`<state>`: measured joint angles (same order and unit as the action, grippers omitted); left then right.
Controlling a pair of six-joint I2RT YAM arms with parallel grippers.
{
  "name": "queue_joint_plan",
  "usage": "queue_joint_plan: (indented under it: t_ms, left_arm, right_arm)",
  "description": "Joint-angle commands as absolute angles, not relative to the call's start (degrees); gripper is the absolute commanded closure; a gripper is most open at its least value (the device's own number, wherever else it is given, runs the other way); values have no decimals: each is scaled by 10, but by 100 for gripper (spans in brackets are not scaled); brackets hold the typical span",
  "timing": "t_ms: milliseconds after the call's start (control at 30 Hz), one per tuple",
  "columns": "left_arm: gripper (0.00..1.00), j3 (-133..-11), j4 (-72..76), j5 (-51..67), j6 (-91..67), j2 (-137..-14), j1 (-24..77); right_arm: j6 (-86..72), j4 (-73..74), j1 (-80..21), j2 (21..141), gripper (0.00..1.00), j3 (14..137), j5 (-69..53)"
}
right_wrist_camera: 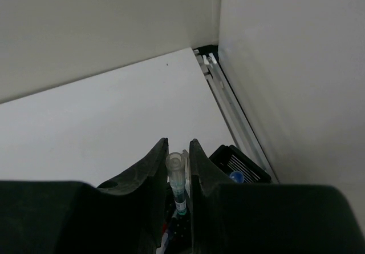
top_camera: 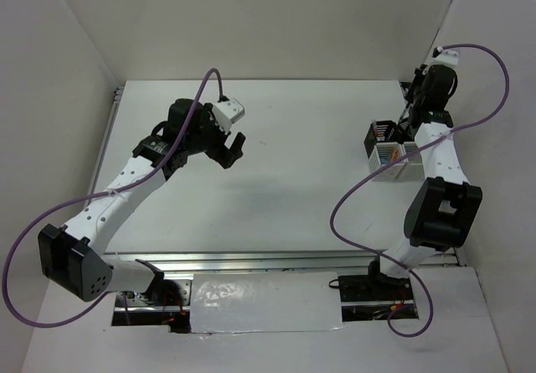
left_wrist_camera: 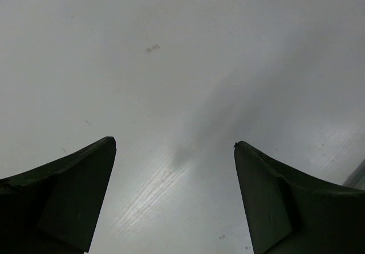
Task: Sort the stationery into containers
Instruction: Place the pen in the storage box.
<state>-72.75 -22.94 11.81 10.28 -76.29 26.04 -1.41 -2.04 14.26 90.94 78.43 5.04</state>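
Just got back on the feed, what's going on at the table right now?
The right gripper is shut on a thin clear tube with a teal band, holding it over the cluster of black and white slatted bins near the table's right edge. A blue cap shows by the black bin beneath. The left gripper hangs open over bare white tabletop, holding nothing.

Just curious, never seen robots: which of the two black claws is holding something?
The right gripper, pinched shut on a thin clear tube with a teal band. The left gripper gapes open above the white table, gripping nothing.
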Motion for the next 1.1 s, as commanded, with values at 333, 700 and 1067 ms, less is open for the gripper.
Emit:
queue_joint_plan:
  t_ms: [333, 700, 1067]
  left_arm:
    - [2, -702, -196, 171, 68, -747, 244]
    - [2, -679, -185, 176, 74, -729, 237]
    - [2, -674, -179, 182, 70, -736, 229]
  right_arm:
    - [-21, 50, 133, 951, 91, 867, 84]
    - [-63, 22, 113, 971, 92, 854, 116]
    - [-66, 7, 106, 979, 85, 826, 132]
